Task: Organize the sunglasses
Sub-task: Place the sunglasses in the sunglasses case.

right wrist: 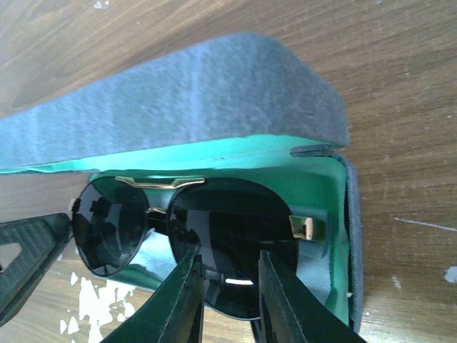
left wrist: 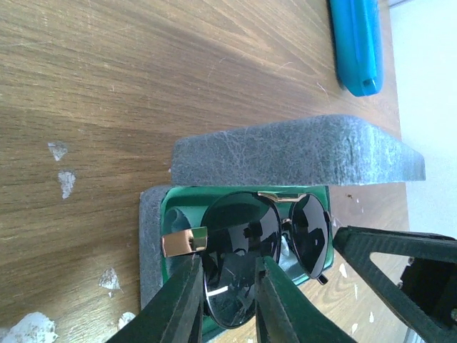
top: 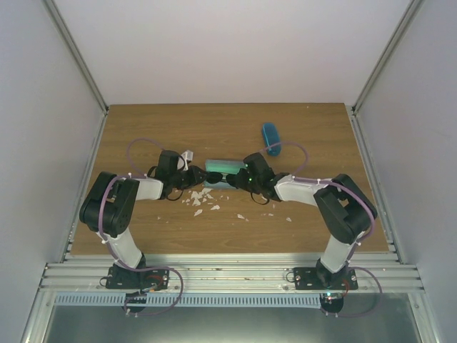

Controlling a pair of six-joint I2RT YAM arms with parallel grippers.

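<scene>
We see a brown wooden table (top: 143, 128) with a grey felt rectangular case (left wrist: 293, 150) near its middle. The case is open, showing a green lining, and its lid is raised along the far side. From overhead the two arms meet over this case and cover only its ends, so much of the green lining shows between them.

Beyond the case and a little to its right, well apart from it, lies a bright blue oval case (top: 270, 137). The left wrist view cuts it off at the picture's edge.

The left gripper (left wrist: 228, 261) hangs over the left end of the grey case and the right gripper (right wrist: 228, 251) over its right end. Each has its fingers a narrow gap apart, straddling one lens. We cannot tell whether either one is pinching the frame or only hovering above it, since the fingers hide the lens edges beside them.

The black round-lensed sunglasses (left wrist: 239, 221), with a gold bridge and gold hinge pieces, are inside the grey case over the green lining. Their arms are mostly hidden, and we cannot tell whether they rest fully on the lining.

Small white scraps (top: 198, 200) lie on the table in front of the case, too small to identify.
</scene>
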